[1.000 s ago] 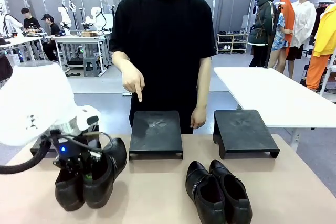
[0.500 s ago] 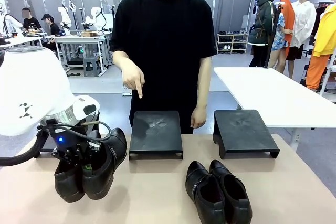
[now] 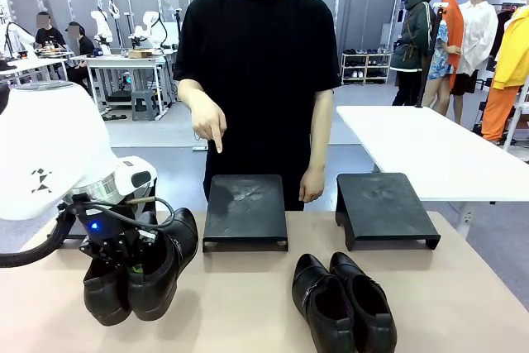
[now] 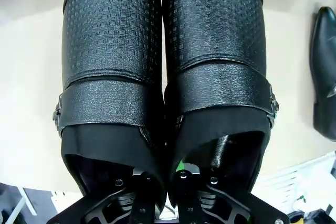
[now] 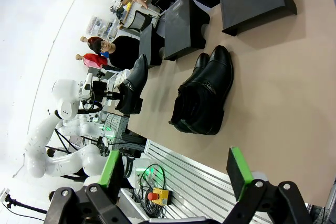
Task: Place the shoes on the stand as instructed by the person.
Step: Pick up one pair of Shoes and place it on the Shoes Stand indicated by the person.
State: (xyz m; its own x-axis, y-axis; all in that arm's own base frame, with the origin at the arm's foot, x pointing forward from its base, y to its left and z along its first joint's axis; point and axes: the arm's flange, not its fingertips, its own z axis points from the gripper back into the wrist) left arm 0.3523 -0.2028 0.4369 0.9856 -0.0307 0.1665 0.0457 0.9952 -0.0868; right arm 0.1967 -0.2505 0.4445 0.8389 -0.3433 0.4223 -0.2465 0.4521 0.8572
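Left gripper [image 3: 135, 264] is pinched narrow on the held pair of shoes [image 3: 145, 274]. Its fingers reach down into the openings and clamp the two inner walls together. Taking 12 o'clock as the person's side of the table [image 3: 248, 320], this pair sits at about 8 o'clock. The heels are up and the toes tip down away from the robot; I cannot tell whether the toes touch the tabletop. The second pair of shoes [image 3: 343, 303] lies flat at 5 o'clock, side by side and touching, well apart from the held pair. The middle stand [image 3: 246, 208] is at 12 o'clock and the right stand [image 3: 384, 204] at 2 o'clock, both bare on top. The person's pointing hand [image 3: 208, 126] hangs above the middle stand with the index finger aimed down at it. The other hand [image 3: 312, 185] rests low between the two stands. The right gripper [image 5: 176, 169] stands wide, holding nothing, off the robot's edge of the table.
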